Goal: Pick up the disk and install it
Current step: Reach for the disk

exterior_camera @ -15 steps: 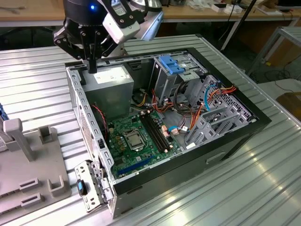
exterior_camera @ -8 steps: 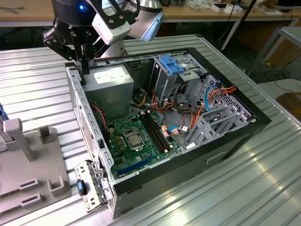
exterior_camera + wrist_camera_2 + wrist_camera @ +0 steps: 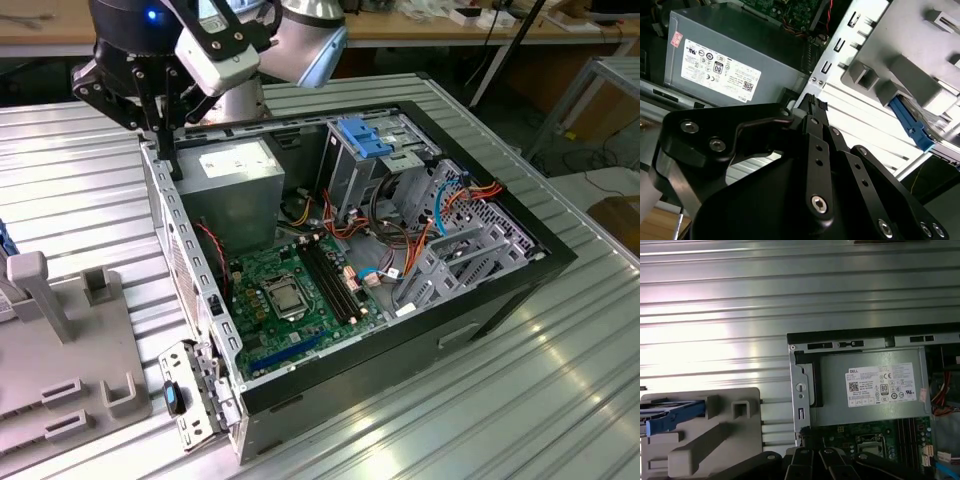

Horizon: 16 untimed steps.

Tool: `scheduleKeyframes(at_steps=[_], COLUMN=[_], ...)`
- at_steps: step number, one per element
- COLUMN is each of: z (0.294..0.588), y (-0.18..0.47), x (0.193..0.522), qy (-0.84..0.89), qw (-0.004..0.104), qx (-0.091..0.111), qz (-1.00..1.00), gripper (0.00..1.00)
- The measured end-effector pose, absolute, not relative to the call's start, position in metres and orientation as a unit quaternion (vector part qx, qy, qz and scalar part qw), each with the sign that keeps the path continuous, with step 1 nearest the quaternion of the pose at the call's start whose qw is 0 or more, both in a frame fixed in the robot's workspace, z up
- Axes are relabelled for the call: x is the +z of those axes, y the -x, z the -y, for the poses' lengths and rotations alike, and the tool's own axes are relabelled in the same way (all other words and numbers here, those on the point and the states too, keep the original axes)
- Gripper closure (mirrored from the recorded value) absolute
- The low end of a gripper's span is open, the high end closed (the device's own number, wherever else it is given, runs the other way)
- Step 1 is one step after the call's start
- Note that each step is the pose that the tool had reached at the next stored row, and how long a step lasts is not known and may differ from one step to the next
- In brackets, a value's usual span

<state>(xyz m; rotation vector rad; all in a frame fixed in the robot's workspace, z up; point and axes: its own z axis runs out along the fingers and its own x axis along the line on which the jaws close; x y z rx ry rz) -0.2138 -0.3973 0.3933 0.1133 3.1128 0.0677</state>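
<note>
The disk, grey metal in a bright blue carrier frame, rests in a slot of the grey holder block on the ribbed table, beside the computer case. The second wrist view shows its blue edge sticking out of the holder. My gripper hangs over the rear corner of the open case, next to the power supply, and well away from the disk. Its black fingers are shut, tips together with nothing between them.
The open computer case lies on the ribbed metal table, showing the motherboard, orange and blue cables, and a drive cage with a light-blue bracket. The grey holder stands at the exterior view's left.
</note>
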Motion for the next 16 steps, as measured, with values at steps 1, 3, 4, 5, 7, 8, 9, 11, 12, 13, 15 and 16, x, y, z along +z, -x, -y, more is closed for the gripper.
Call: scheduleKeyframes(at_steps=[1,3,4,5,7,8,9,11,12,13,15,16], z=[0.397,0.394,0.394,0.393,0.393,0.393,0.392,0.392,0.391,0.391,0.390,0.389], y=[0.216,0.221,0.224,0.226,0.234,0.239,0.243,0.252,0.257,0.261,0.270,0.279], x=[0.393,0.393,0.393,0.393,0.393,0.393,0.393,0.393,0.393,0.393,0.393,0.393], qy=[-0.036,-0.036,-0.036,-0.036,-0.036,-0.036,-0.036,-0.036,-0.036,-0.036,-0.036,-0.036], qw=[0.013,0.013,0.013,0.013,0.013,0.013,0.013,0.013,0.013,0.013,0.013,0.013], qx=[0.022,0.022,0.022,0.022,0.022,0.022,0.022,0.022,0.022,0.022,0.022,0.022], qz=[-0.999,-0.999,-0.999,-0.999,-0.999,-0.999,-0.999,-0.999,-0.999,-0.999,-0.999,-0.999], gripper=[0.89,0.89,0.89,0.89,0.89,0.89,0.89,0.89,0.89,0.89,0.89,0.89])
